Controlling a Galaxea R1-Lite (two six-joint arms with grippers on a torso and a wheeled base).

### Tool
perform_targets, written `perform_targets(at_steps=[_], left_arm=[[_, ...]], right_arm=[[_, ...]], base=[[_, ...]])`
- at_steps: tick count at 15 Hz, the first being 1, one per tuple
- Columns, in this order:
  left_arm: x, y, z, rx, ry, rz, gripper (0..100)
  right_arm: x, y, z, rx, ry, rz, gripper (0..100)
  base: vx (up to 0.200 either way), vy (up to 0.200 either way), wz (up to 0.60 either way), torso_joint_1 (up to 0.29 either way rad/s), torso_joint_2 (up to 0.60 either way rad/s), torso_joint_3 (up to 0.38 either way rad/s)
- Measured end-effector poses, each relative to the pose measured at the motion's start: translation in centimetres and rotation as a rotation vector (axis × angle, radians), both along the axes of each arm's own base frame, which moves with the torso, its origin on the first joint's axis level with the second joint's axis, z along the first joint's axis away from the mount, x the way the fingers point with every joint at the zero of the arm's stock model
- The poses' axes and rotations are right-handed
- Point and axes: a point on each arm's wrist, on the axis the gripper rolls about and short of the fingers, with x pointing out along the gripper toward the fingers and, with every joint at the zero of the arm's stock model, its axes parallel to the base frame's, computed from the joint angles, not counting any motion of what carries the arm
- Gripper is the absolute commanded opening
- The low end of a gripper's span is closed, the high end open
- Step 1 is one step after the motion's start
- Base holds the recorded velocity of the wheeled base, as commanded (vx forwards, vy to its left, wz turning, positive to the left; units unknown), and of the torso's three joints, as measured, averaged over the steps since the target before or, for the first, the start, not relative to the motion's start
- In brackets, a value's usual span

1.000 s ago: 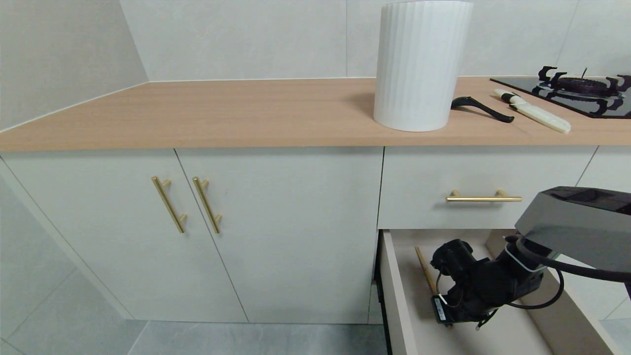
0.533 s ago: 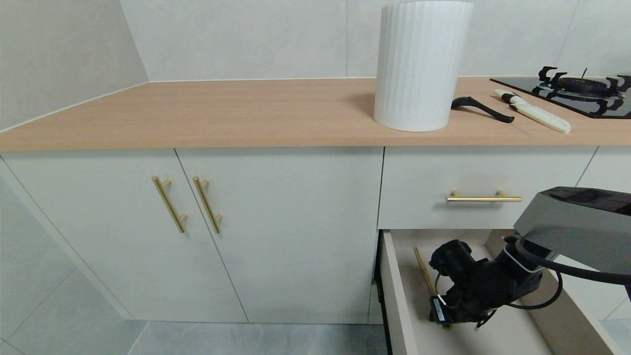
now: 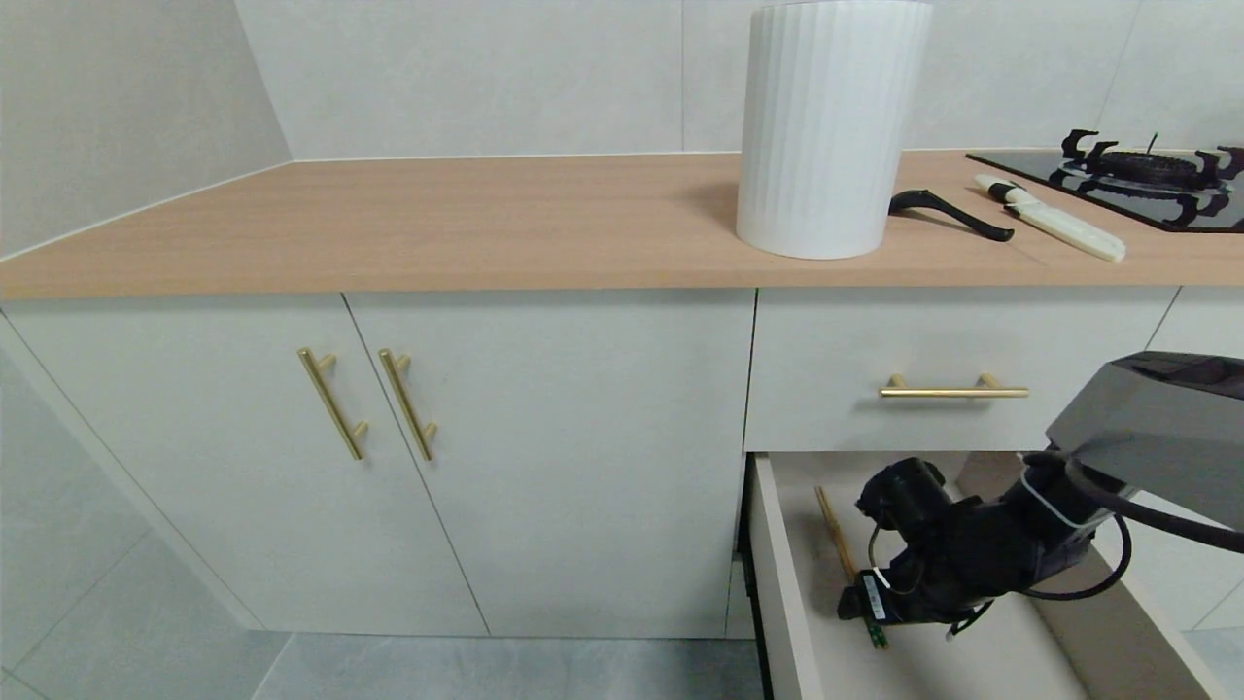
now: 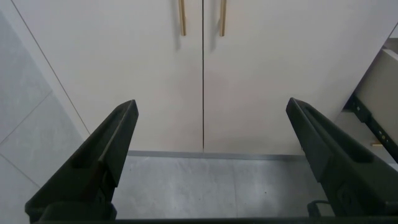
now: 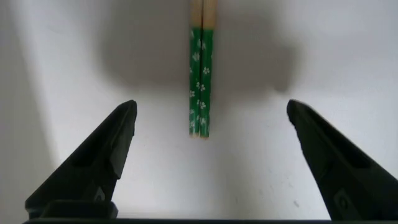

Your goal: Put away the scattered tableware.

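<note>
- Left wrist view: our left gripper [image 4: 211,109] gaped wide, empty, facing cabinet doors [image 4: 155,74].
- Chopsticks [image 5: 200,87] lay in the drawer [image 3: 777,583] beneath our wide-open, empty right gripper [image 5: 211,109]; rising carelessly, it might catch the upper drawer front [image 3: 855,340].

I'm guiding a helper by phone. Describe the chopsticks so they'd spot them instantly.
Under the wooden countertop, right of the double doors, the lower drawer stands open. On its floor lie two chopsticks side by side, wood-coloured with green, white-flowered ends.
</note>
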Motion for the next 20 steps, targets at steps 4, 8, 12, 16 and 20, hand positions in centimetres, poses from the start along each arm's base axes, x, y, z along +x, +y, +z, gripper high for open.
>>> perform_targets(at_steps=[4, 8, 12, 16, 20], left_arm=[[0.0, 0.0, 0.0, 0.0, 0.0, 0.0, 100], [0.0, 0.0, 0.0, 0.0, 0.0, 0.0, 100], [0.0, 0.0, 0.0, 0.0, 0.0, 0.0, 100], [0.0, 0.0, 0.0, 0.0, 0.0, 0.0, 100], [0.0, 0.0, 0.0, 0.0, 0.0, 0.0, 100]], right_arm=[[-1.5, -0.8, 6.0, 0.048, -0.146, 0.0, 100], [-4.4, -2.6, 13.6, 0.093, -0.373, 0.02, 100], [-7.2, -4.5, 18.3, 0.089, -0.543, 0.035, 100], [-8.6, -5.2, 20.3, 0.086, -0.624, 0.039, 100], [-9.1, -5.5, 20.8, 0.057, -0.651, 0.03, 100]], base=[[0.0, 0.0, 0.0, 0.0, 0.0, 0.0], [0.0, 0.0, 0.0, 0.0, 0.0, 0.0], [0.0, 0.0, 0.0, 0.0, 0.0, 0.0], [0.0, 0.0, 0.0, 0.0, 0.0, 0.0], [0.0, 0.0, 0.0, 0.007, -0.04, -0.027]])
